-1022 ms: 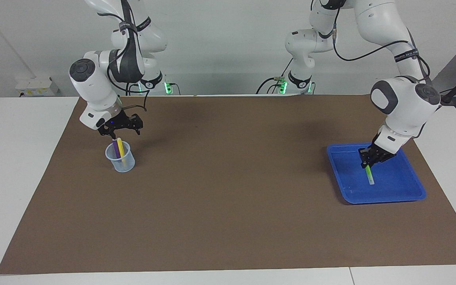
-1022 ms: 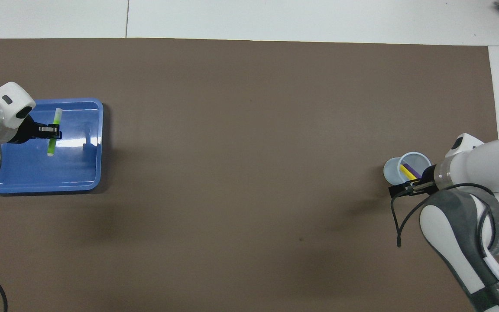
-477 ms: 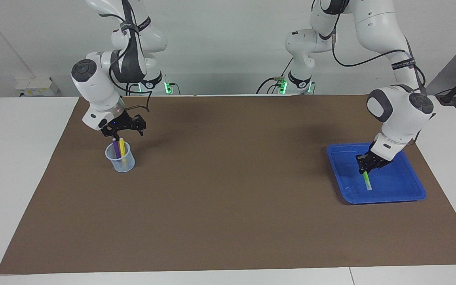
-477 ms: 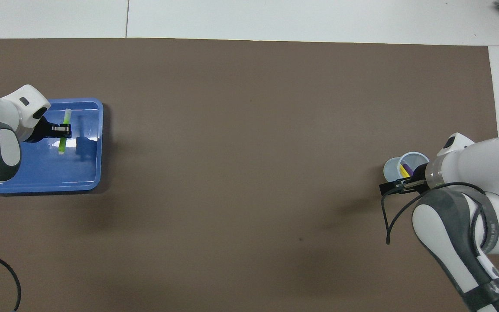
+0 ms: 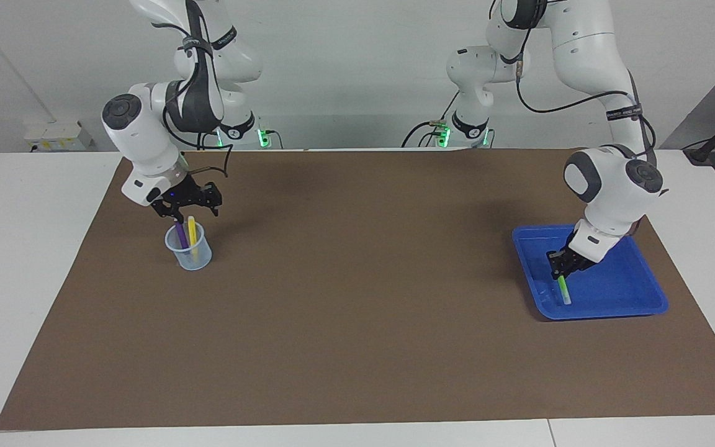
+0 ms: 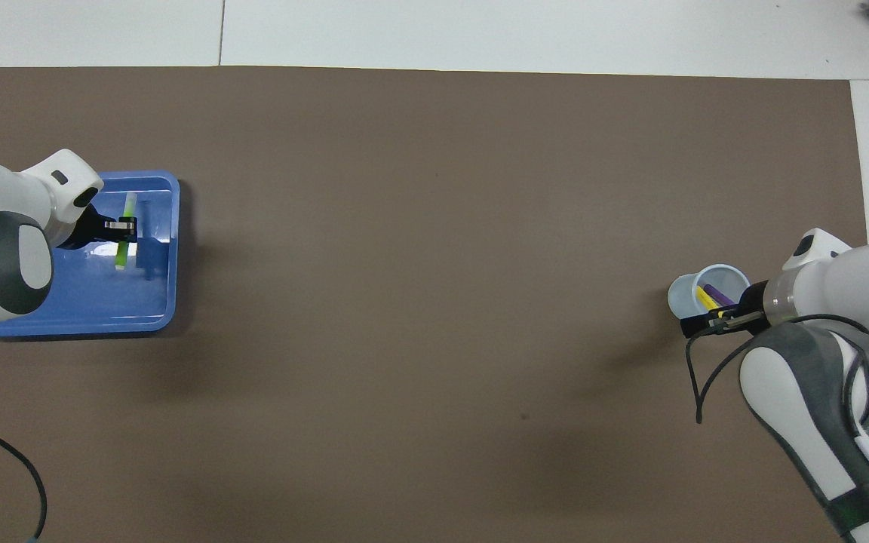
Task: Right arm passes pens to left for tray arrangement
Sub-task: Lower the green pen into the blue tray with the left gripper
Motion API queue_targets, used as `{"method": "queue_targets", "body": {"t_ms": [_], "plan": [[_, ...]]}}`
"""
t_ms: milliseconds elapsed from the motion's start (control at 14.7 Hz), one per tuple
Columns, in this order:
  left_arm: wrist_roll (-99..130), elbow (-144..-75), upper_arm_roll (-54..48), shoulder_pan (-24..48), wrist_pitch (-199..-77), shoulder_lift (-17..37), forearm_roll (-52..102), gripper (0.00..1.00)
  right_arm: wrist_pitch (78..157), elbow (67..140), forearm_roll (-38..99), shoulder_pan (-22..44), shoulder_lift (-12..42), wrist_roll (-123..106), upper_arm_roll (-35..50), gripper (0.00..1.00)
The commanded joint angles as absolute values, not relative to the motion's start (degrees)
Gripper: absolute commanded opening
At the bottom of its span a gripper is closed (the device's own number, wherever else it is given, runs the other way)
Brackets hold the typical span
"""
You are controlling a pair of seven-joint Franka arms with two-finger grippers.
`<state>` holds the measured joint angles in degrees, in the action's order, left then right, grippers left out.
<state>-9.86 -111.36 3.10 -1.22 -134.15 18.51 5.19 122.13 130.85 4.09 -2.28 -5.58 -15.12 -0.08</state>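
The blue tray (image 5: 624, 292) (image 6: 65, 309) lies toward the left arm's end of the table. My left gripper (image 5: 562, 267) (image 6: 127, 228) is low inside it, shut on the green pen (image 5: 563, 292) (image 6: 122, 255). That pen hangs tilted with its pale tip close to the tray floor. The purple pen (image 5: 180, 234) (image 6: 723, 289) and the yellow pen (image 5: 192, 230) (image 6: 704, 295) stand in a pale plastic cup (image 5: 188, 253) (image 6: 685, 296) toward the right arm's end. My right gripper (image 5: 184, 211) (image 6: 712, 320) is open just above the cup, down at the pens' tops.
A brown mat (image 5: 357, 298) covers most of the white table. A loose black cable (image 6: 695, 377) hangs from the right arm's wrist beside the cup.
The left gripper has carried the green pen across the tray toward the table's middle and lowered it. The right gripper has shifted a little over the cup, down to the pens' tops.
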Motion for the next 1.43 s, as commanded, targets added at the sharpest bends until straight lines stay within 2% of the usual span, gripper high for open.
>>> {"method": "queue_targets", "body": {"t_ms": [0, 341, 681, 1022, 1158, 1295, 1363], "plan": [[-9.3, -112.1, 3.6, -0.8, -135.8, 18.7, 4.9, 0.00, 123.3, 131.3, 5.0, -3.1, -5.5, -16.7, 0.4, 0.76], [-9.8, -112.4, 3.8, -0.8, -136.6, 18.9, 4.9, 0.00, 123.3, 131.3, 5.0, -4.1, -5.5, -18.9, 0.4, 0.38], [-9.8, -112.4, 3.8, -0.8, -136.7, 18.9, 4.9, 0.01, 123.4, 131.3, 5.0, -6.1, -5.5, -22.4, 0.4, 0.34], [-9.8, -112.3, 3.8, -0.8, -136.8, 19.0, 4.9, 0.03, 124.2, 131.4, 5.0, -6.2, -5.2, -22.6, 0.4, 0.34], [-9.7, -112.2, 3.8, -0.8, -137.1, 19.1, 4.9, 0.19, 124.4, 131.4, 5.0, -6.2, -5.2, -22.6, 0.4, 0.34], [-9.7, -112.2, 3.8, -0.8, -137.2, 19.1, 4.9, 0.41, 124.5, 131.5, 5.0, -6.2, -5.2, -22.5, 0.4, 0.32], [-9.8, -112.2, 3.8, -0.8, -137.2, 19.1, 4.9, 0.47, 124.5, 131.5, 5.0, -6.2, -5.2, -22.5, 0.4, 0.23]]}}
